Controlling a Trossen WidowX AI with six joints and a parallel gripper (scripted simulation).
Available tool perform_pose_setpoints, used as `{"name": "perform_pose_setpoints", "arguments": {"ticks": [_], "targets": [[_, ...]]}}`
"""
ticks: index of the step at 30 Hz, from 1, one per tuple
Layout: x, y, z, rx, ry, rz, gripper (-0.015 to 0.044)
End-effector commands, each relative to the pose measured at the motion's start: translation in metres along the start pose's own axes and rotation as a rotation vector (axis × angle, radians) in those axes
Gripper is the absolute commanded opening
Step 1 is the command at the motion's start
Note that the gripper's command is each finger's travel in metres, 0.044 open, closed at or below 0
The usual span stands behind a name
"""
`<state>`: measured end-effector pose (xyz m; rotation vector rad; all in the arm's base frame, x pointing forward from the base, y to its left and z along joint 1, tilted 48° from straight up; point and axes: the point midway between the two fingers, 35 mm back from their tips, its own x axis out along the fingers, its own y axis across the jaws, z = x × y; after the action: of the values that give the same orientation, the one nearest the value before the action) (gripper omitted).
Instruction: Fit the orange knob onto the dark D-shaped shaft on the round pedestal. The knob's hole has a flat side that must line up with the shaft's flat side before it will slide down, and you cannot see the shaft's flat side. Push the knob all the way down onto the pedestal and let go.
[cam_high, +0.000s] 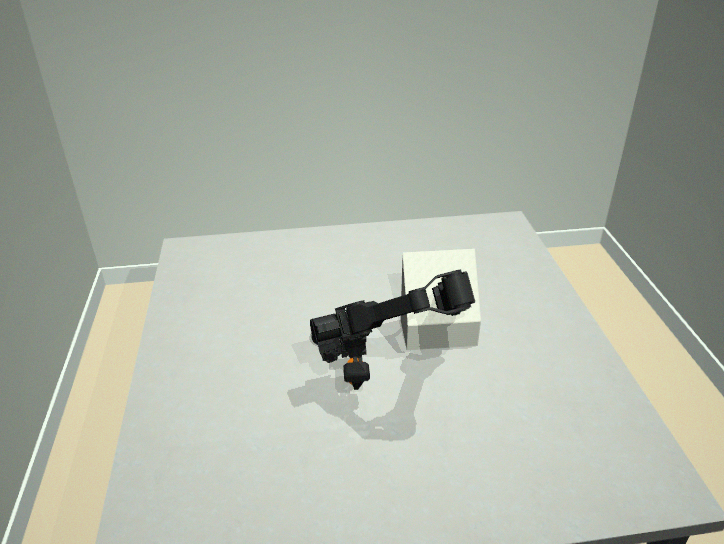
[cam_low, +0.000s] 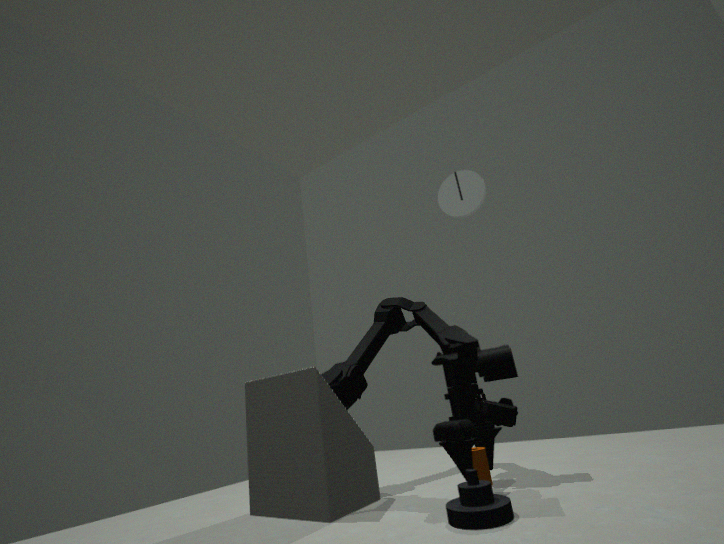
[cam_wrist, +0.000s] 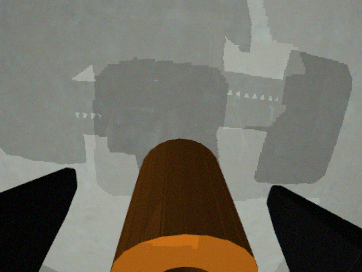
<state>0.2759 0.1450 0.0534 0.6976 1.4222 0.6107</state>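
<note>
The orange knob (cam_low: 481, 465) (cam_wrist: 185, 200) stands upright on the table, a hollow cylinder with its hole facing up. In the wrist view its top is cut off by the lower edge, so the hole's flat side is hidden. My gripper (cam_low: 481, 472) (cam_wrist: 175, 188) is open and low, pointing down, with its fingers on either side of the knob. The dark round pedestal (cam_low: 478, 516) has a narrower step and the short dark shaft (cam_low: 471, 476) on top. It stands in front of the knob in the exterior view; the arm hides it in the top view.
The pale block (cam_high: 438, 263) (cam_low: 286, 450) stands on the grey table (cam_high: 234, 479) under the arm's base. The arm reaches from there over the pedestal's side of the knob. Shadows of the arm fall across the table around the knob.
</note>
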Motion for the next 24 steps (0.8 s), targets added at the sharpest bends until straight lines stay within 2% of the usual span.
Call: {"name": "perform_pose_setpoints", "arguments": {"ticks": [1, 2, 11, 19, 24], "targets": [[0.006, -0.003, -0.003, 0.013, 0.003, -0.006, 0.0440], [0.006, -0.003, -0.003, 0.013, 0.003, -0.006, 0.0440], [0.006, -0.003, -0.003, 0.013, 0.003, -0.006, 0.0204], [0.006, -0.003, -0.003, 0.013, 0.003, -0.006, 0.0150], [-0.007, -0.005, 0.001, 0.012, 0.002, -0.014, 0.0019]]}}
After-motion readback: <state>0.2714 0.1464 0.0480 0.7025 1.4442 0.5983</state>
